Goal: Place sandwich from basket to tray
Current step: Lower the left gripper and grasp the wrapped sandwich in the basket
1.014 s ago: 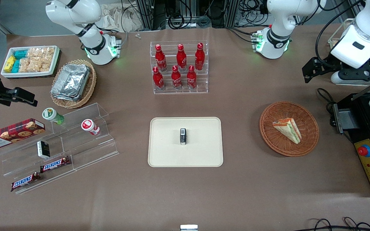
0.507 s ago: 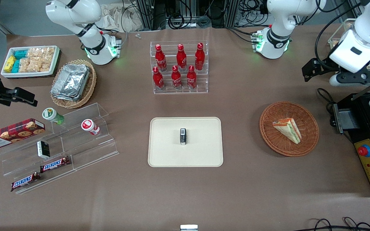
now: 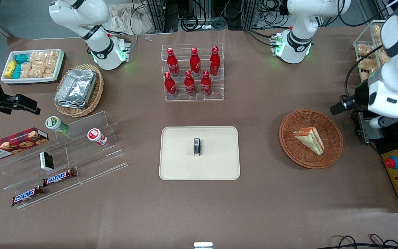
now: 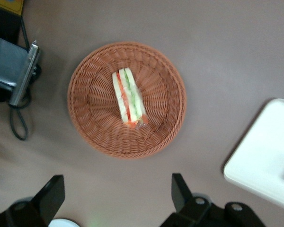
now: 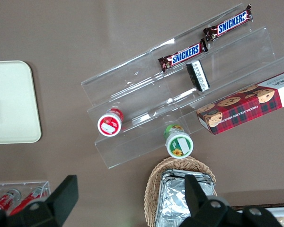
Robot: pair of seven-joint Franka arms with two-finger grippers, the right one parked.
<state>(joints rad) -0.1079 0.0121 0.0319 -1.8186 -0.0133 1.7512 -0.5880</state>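
Tool [image 4: 116,196] spread above basket [image 4: 166,126], sandwich [image 4: 128,97] layered

Triangular sandwich [image 3: 309,140] lies in round reddish-brown wicker basket [image 3: 333,152], frame right; cream rectangular tray [image 3: 219,166] sits at centre. Gripper [image 4: 116,196] hovers above.

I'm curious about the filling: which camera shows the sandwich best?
The left wrist view: the sandwich shows its layers edge-on, with the open gripper above the basket. The front view shows it smaller; the right wrist view misses it.

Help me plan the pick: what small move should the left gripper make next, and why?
Probably lower straight toward the sandwich. The gripper hangs open above the basket, nothing held, and the sandwich lies untouched in it.
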